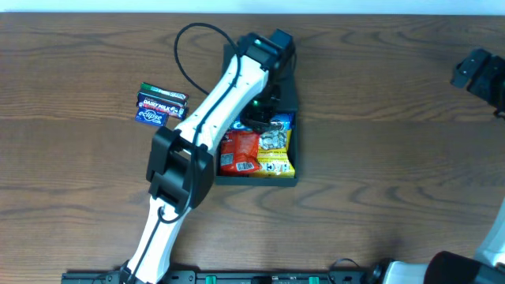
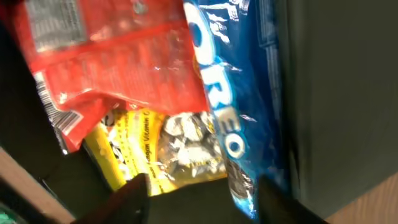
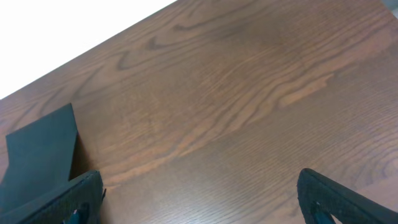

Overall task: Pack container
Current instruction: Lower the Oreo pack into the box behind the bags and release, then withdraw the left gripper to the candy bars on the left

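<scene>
Blue packet (image 2: 224, 93) lies in container (image 1: 268, 180); my left pincer (image 2: 202, 186) hangs half open, empty. Next, probably: lift clear, fetch table packet (image 1: 162, 105).

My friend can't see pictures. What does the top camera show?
A left arm reaches over the dark container, which holds a red packet, a yellow packet and a blue packet. A Dairy Milk packet lies on the wooden table left of it.

We see a wooden table (image 1: 379, 158) with a smooth, faintly sheened grain. The container (image 2: 336, 93) is matt. The red packet (image 2: 124, 56), yellow packet (image 2: 180, 155) and blue packet (image 2: 230, 93) are glossy, crinkled film. The left arm (image 1: 217, 102) has a smooth white plastic shell.
</scene>
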Robot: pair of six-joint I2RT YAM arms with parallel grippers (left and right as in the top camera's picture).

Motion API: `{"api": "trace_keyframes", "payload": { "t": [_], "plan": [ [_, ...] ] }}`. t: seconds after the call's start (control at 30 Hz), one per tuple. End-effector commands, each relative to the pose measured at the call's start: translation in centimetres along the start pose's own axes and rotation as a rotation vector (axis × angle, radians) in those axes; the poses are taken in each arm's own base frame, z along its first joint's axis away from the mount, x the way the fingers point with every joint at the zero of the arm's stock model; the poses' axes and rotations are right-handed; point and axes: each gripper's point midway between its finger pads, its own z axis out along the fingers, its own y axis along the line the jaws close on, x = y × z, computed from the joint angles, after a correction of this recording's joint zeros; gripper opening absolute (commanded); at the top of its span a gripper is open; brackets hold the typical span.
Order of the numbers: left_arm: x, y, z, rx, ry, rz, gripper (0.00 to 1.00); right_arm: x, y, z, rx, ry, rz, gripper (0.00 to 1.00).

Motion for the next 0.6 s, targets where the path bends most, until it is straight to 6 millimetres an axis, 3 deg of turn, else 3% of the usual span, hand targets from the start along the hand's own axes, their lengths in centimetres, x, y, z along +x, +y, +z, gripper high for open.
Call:
{"api": "trace_keyframes", "payload": {
  "t": [0.0, 0.07, 0.17, 0.2, 0.23, 0.4, 0.57],
  "plan": [
    [1.0, -1.3, -3.5, 0.101, 0.151, 0.237, 0.30, -0.3, 0.4, -0.5, -0.013, -0.014, 0.005, 0.99],
    [0.3, -2.1, -6.2, 0.187, 0.159, 0.348, 0.22, -0.4, 0.4, -0.5, -0.013, -0.017, 0.004, 0.99],
    [-1.1, -2.5, -9.4, 0.281, 0.127, 0.455, 0.20, -0.4, 0.4, -0.5, -0.013, -0.017, 0.005, 0.99],
    [-1.8, -2.6, -10.3, 0.305, 0.103, 0.483, 0.13, -0.4, 0.4, -0.4, -0.013, -0.016, 0.005, 0.99],
    [-3.0, -2.6, -11.4, 0.332, 0.053, 0.529, 0.09, -0.4, 0.4, -0.4, -0.013, -0.016, 0.005, 0.99],
    [-10.9, -2.3, -14.7, 0.325, -0.257, 0.674, 0.08, -0.3, 0.4, -0.4, -0.012, -0.015, 0.005, 0.99],
    [-16.8, -0.7, -15.2, 0.220, -0.373, 0.642, 0.13, -0.3, 0.4, -0.4, -0.013, -0.014, 0.005, 0.99]
  ]
}}
